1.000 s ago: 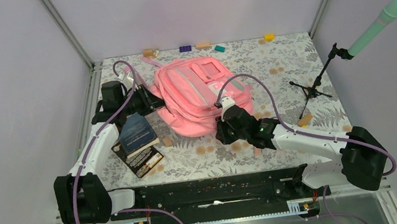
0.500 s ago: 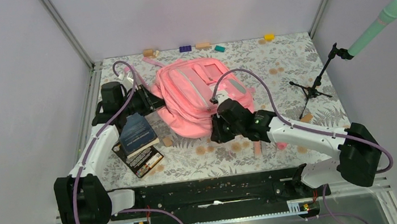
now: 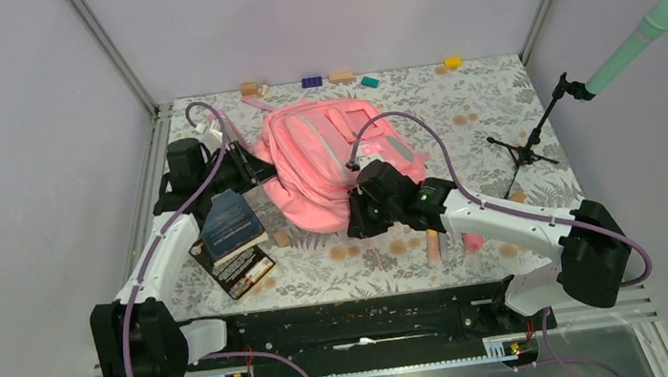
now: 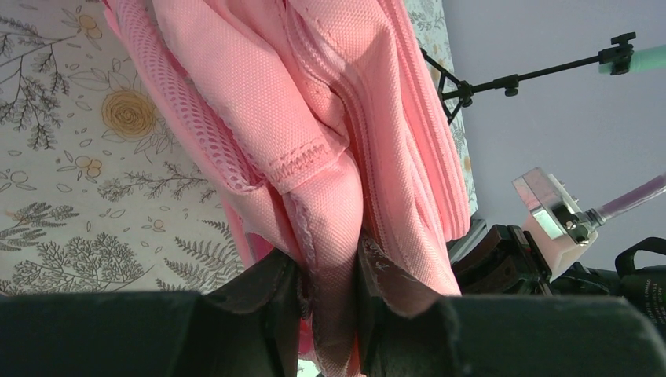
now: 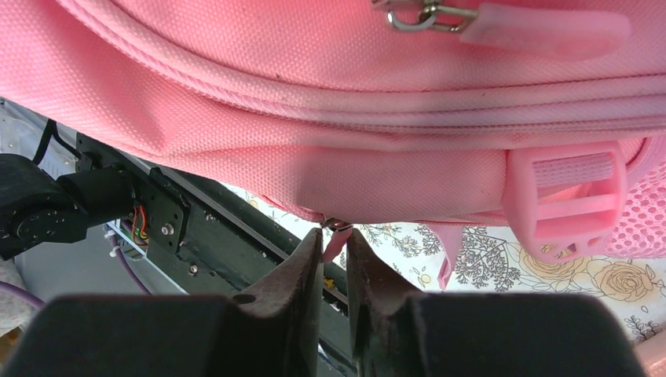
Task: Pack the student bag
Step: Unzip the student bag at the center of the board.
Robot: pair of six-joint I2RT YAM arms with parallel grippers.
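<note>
While the student bag (image 3: 327, 165) is lying slumped toward the far side of the floral table (image 3: 491, 92), the left gripper (image 4: 328, 298) is clamping a fold of its pink fabric (image 4: 330, 236) and the right gripper (image 5: 335, 259) is pinching a small pink zipper pull (image 5: 334, 242) at its near edge. Two books (image 3: 231, 225) are lying stacked beside the left arm, coloured blocks (image 3: 311, 82) are lining the far edge, and a microphone stand (image 3: 527, 150) is standing well apart on the right.

The top camera looks down from high up on the near side onto the whole counter (image 3: 493, 102), while the wrist cameras peek past the left end effector (image 4: 326, 275) and right end effector (image 5: 334, 245), very close to the student bag (image 3: 304, 168) that all three views share.
</note>
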